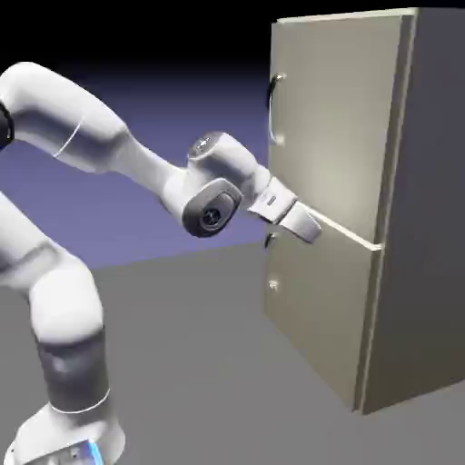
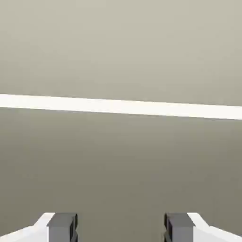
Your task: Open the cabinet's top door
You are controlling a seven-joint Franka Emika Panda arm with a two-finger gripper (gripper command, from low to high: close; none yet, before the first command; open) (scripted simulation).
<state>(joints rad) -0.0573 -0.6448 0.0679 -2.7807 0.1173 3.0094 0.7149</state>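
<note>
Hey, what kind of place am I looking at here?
Probably a simulated test scene, not a real room: a white robot arm, a tall two-door cabinet on a bare grey floor, and a plain backdrop fading to black.

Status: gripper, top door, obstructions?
Gripper open, nothing held, near door seam. Top door shut, handle ungripped. Nothing seen blocking the handle.

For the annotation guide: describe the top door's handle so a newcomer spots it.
Find the tall beige cabinet. On its larger, upper door, look at the edge on the exterior view's left. The handle is the long curved one, above the lower door's.
</note>
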